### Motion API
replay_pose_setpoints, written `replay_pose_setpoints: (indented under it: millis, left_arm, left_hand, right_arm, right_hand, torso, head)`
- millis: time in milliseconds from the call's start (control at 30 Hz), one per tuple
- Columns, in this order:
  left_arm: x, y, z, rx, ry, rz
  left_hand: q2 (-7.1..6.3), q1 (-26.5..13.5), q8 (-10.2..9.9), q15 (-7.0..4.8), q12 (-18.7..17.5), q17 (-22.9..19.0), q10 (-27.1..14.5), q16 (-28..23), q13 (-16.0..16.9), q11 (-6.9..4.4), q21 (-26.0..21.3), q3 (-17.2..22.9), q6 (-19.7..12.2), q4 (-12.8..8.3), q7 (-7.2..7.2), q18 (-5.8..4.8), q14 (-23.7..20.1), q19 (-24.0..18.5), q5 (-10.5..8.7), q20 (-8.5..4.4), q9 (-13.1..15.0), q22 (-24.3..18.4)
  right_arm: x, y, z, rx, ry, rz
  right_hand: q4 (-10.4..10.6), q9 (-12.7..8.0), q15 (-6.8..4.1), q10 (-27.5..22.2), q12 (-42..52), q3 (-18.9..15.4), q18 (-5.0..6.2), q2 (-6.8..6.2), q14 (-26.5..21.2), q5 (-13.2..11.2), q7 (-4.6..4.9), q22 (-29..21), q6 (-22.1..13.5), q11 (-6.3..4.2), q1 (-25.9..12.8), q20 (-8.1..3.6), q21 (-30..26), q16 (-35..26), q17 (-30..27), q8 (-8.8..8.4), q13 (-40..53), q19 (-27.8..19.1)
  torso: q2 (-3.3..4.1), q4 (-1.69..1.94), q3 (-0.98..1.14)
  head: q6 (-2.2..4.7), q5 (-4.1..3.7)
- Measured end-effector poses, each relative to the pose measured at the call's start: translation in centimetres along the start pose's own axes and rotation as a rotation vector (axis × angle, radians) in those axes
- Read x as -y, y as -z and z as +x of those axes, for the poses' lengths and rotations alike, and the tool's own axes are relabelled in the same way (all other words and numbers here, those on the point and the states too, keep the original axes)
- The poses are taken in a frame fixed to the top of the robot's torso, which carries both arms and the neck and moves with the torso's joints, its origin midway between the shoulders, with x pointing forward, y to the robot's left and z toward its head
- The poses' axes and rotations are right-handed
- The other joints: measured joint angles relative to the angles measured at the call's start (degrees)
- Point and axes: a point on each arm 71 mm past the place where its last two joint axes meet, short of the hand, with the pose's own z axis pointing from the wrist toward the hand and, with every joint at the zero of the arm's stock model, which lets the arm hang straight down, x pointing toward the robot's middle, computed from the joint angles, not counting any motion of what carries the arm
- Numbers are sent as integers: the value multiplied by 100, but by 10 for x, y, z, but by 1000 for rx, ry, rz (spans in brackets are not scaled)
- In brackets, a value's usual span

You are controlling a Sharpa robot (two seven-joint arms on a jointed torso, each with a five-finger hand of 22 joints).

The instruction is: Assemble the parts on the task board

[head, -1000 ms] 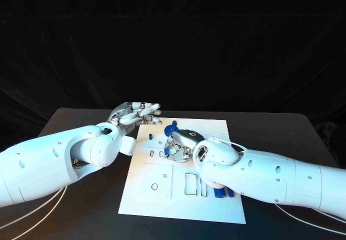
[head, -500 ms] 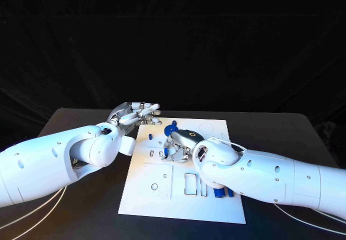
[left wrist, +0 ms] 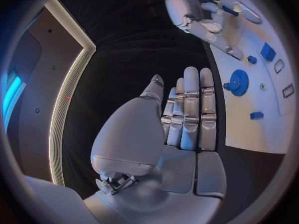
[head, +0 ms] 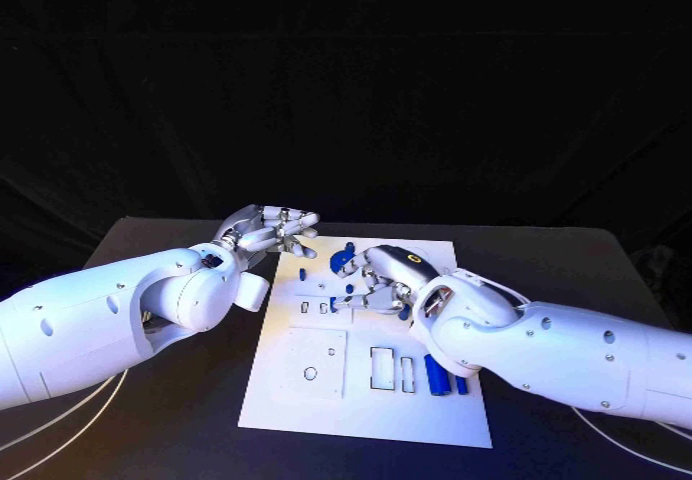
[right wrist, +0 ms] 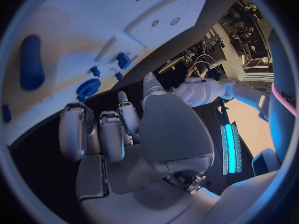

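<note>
Hovering mid-frame over task board (head: 325,390): right hand (head: 378,283) curled empty; left hand (head: 268,232) flat, empty, upper left.

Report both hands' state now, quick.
Left hand: open, fingers straight and together, holding nothing, beside the task board.
Right hand: fingers curled in, nothing in them, above the board.

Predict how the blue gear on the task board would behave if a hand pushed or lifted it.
The blue gear looks like rigid moulded plastic, so probably stiff and light. Lying flat on the task board, it would likely slide rather than roll. Its toothed rim should give fingers some grip.
</note>
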Motion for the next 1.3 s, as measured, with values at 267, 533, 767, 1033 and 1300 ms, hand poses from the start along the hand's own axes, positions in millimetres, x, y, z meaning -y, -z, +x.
replay_pose_setpoints:
  millis: [267,533,767,1033,1300]
  left_arm:
    - [-9,-3,-1,-125,-220,-96]
    - [-14,-17,15,-246,-581,-270]
    - [-21,-32,20,-238,-805,-453]
    - [-18,-49,29,-212,-950,-583]
    - [-17,-60,40,-215,-1038,-653]
  left_hand:
    - [64,-829,370,-262,2414,4772,350,4519,2086,-340,2643,-466,328,446,-295,-140,628,933,30,-466,321,2427]
    - [176,-1290,1101,-424,5362,4833,608,4969,5149,-452,4243,-900,419,809,-526,-266,647,1096,1,-550,960,4353]
    - [211,-1253,1569,-425,5645,4833,508,4969,5470,-499,4563,-1096,112,785,-523,-353,646,1038,1,-576,1515,4744]
    - [259,-1205,1706,-425,5552,4832,427,4969,5373,-499,4563,-1142,9,788,-525,-353,646,999,1,-577,1711,4730]
    - [256,-1207,1786,-425,5552,4832,427,4969,5411,-498,4629,-1224,-71,821,-524,-352,646,979,1,-557,1825,4796]
  right_arm:
    - [29,33,-63,60,-178,22]
    - [63,64,-95,86,-342,143]
    - [75,71,-101,95,-398,197]
    - [83,73,-104,104,-411,234]
    - [87,74,-105,108,-410,257]
  right_hand:
    - [-169,47,-54,-147,-159,-7,94,179,-9,345,-48,1,88,-61,179,-63,-466,-227,-1,91,-188,-268]
    - [-280,67,-74,-156,-159,-70,93,217,11,864,-68,4,107,-70,217,-77,-556,-292,-1,150,-190,-281]
    - [-295,72,-74,-156,-159,-85,93,217,11,931,-68,4,107,-70,217,-85,-623,-324,-1,150,-191,-289]
    - [-293,71,-74,-156,-159,-118,92,217,11,966,-68,3,107,-70,217,-84,-623,-324,-2,150,-191,-289]
    - [-293,77,-95,-156,-159,-151,92,217,-10,998,-68,2,107,-70,217,-105,-645,-347,-2,173,-191,-310]
  torso:
    - [-132,-21,11]
    - [-288,-58,31]
    - [-372,-62,54]
    - [-402,-60,68]
    - [-398,-66,71]
  head:
    - [-69,59]
    - [-169,151]
    - [-235,194]
    - [-285,233]
    - [-317,246]
